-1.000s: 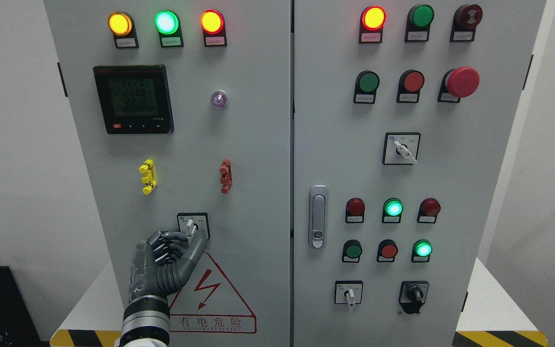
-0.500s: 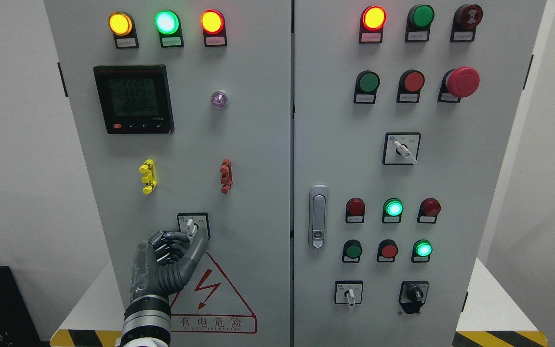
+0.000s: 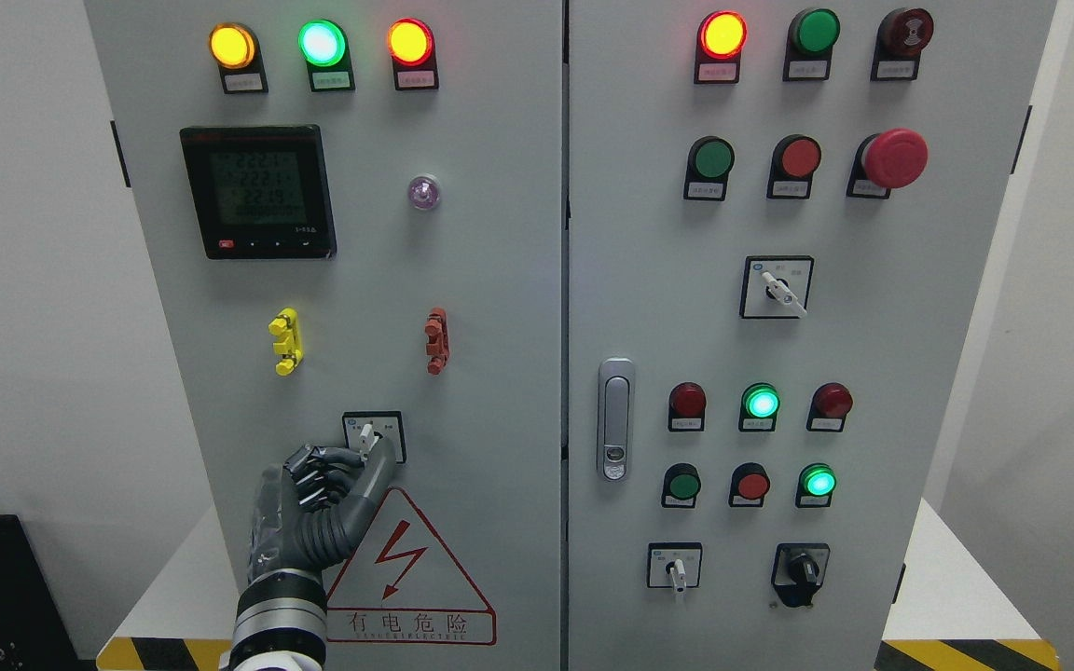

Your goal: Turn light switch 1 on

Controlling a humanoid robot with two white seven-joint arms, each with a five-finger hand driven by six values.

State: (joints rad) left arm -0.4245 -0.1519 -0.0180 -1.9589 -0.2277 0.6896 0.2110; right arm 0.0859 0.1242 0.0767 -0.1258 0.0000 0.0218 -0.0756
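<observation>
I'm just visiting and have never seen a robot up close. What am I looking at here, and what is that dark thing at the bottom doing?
This picture comes from a camera on the robot's head, so you see what the robot sees. In front of it stands a grey electrical cabinet with two doors, covered in coloured lamps, push buttons, a digital meter and a few rotary switches. The dark jointed thing at the lower left is the robot's left hand. Its fingers are curled around the small white lever of a rotary switch, just above the red warning triangle. Whether they actually pinch the lever is hard to tell. The right hand is out of view.
</observation>
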